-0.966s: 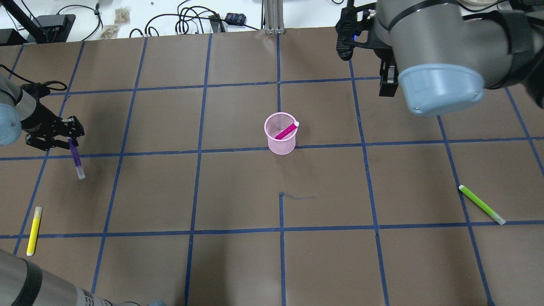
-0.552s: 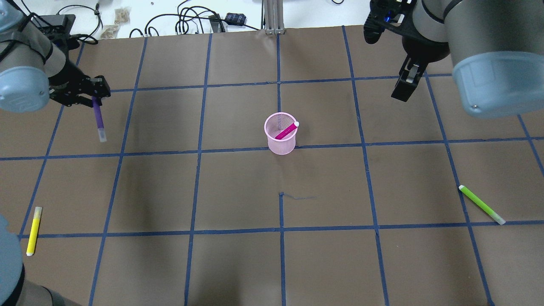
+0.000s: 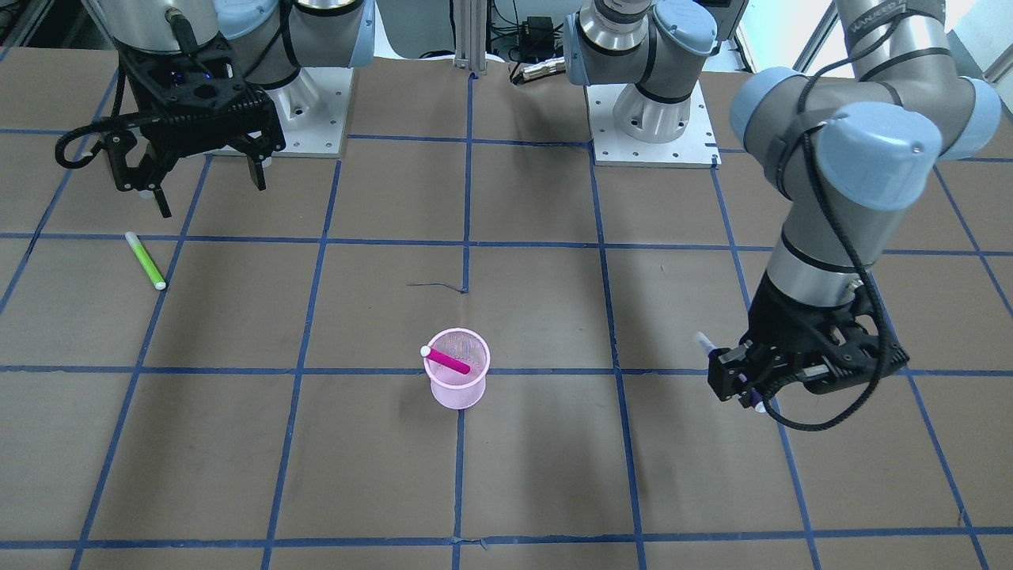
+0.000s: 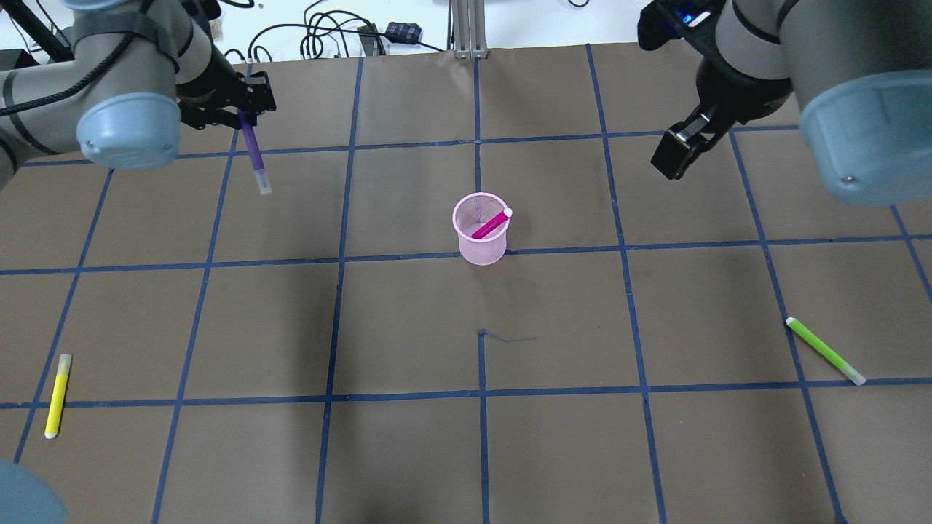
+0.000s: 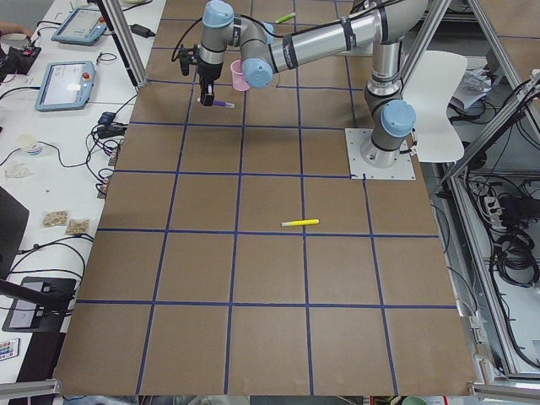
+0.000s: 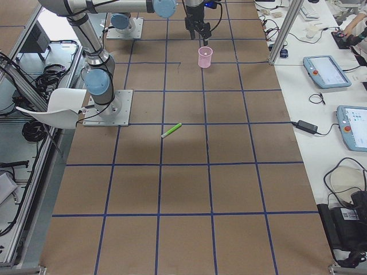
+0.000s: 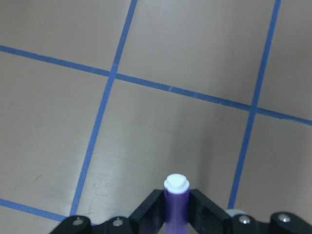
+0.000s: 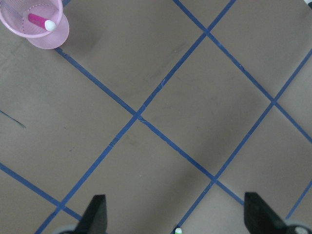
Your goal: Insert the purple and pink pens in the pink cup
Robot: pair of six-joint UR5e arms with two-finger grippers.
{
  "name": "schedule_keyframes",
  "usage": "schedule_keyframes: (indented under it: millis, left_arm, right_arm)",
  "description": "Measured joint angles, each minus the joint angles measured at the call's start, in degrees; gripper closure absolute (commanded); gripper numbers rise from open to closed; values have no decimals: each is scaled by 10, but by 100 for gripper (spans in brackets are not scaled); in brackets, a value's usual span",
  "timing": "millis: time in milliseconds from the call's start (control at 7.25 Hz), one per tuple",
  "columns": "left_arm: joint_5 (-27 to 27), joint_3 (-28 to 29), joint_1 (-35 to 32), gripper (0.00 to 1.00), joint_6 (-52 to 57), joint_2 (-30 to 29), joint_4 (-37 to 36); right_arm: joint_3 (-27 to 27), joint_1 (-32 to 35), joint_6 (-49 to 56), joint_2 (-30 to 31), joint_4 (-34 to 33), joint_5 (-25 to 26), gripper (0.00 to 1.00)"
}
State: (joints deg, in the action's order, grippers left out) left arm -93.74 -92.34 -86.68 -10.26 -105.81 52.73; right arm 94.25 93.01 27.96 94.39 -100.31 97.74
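Observation:
The pink mesh cup [image 4: 480, 231] stands upright near the table's middle, also in the front view [image 3: 457, 378] and the right wrist view [image 8: 34, 29]. A pink pen [image 4: 491, 223] leans inside it, white tip over the rim. My left gripper [image 4: 244, 110] is shut on the purple pen [image 4: 254, 151] and holds it above the table, far to the cup's left and a bit beyond it. The pen stands between the pads in the left wrist view [image 7: 176, 204]. My right gripper [image 3: 207, 180] is open and empty, raised to the right of the cup.
A green pen [image 4: 825, 351] lies on the table at the near right. A yellow pen [image 4: 58, 395] lies at the near left. Cables and small devices [image 4: 328, 36] sit beyond the table's far edge. Blue tape lines grid the brown surface.
My left gripper has carried the purple pen from the left edge farther back and to the right. My right arm has moved slightly up and to the right.

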Motion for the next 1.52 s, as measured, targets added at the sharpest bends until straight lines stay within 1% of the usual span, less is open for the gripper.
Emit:
schedule_keyframes:
  millis: [138, 276, 552, 966, 1103, 1379, 1517]
  left_arm:
    - [-26, -1, -43, 100, -36, -4, -32]
    - [-40, -2, -83, 100, -77, -8, -59]
    - [-47, -7, -146, 100, -168, -15, -93]
    - [-56, -19, -210, 100, -264, -32, -146]
    - [-68, -31, -222, 100, -279, -41, -174]
    - [-78, -62, -242, 100, -298, -62, -259]
    - [-84, -70, -252, 100, -313, -70, -278]
  right_arm:
    - [-4, 0, -79, 4, 7, 0, 0]
    - [-5, 0, -143, 8, 10, 0, 0]
    - [-2, 2, -244, 18, 11, -5, 0]
    - [5, 4, -307, 13, 6, -28, 0]
    - [8, 3, -314, 12, 5, -36, 0]
    - [12, 0, -317, 7, 0, -44, 0]
    - [14, -1, -317, 3, -3, -44, 0]
